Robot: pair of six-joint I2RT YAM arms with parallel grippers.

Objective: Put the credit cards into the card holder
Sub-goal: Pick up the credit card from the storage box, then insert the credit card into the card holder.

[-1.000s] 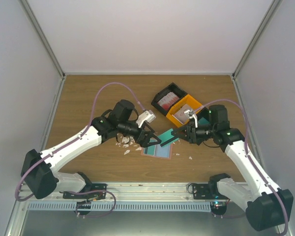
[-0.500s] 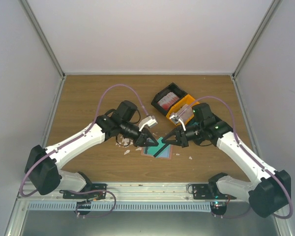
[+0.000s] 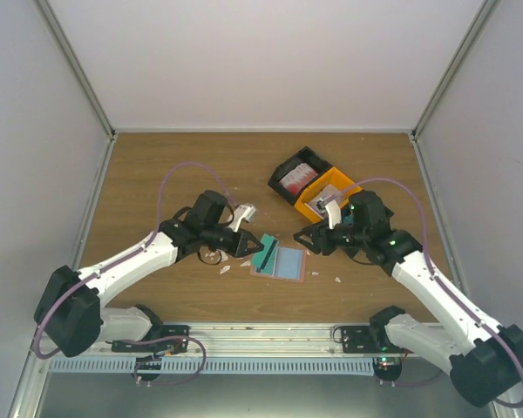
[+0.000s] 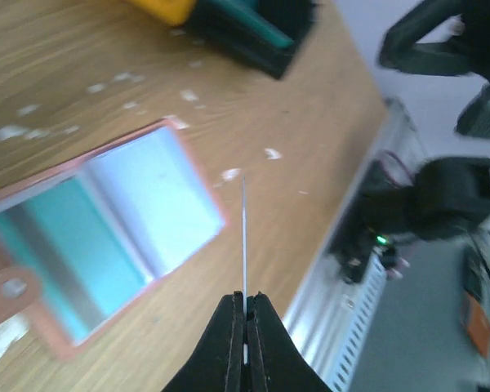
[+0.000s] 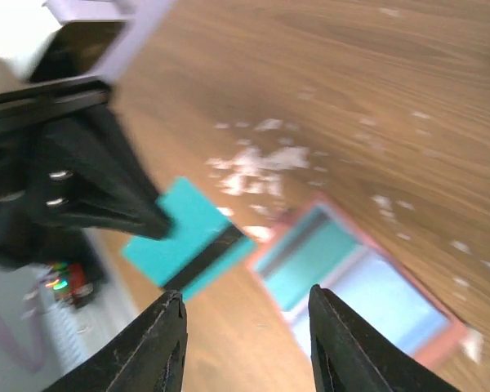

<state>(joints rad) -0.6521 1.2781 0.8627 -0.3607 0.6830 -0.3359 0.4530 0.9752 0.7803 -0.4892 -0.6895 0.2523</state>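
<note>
The left hand (image 3: 251, 247) is pinched tight on a teal credit card (image 3: 266, 252), holding it tilted at the left edge of the card holder (image 3: 288, 263) — whether the two touch I can't tell. The holder lies spread open on the counter (image 3: 157, 174), pale blue inside up. The right hand (image 3: 309, 237) hovers just right of it, fingers apart — holding nothing.
</note>
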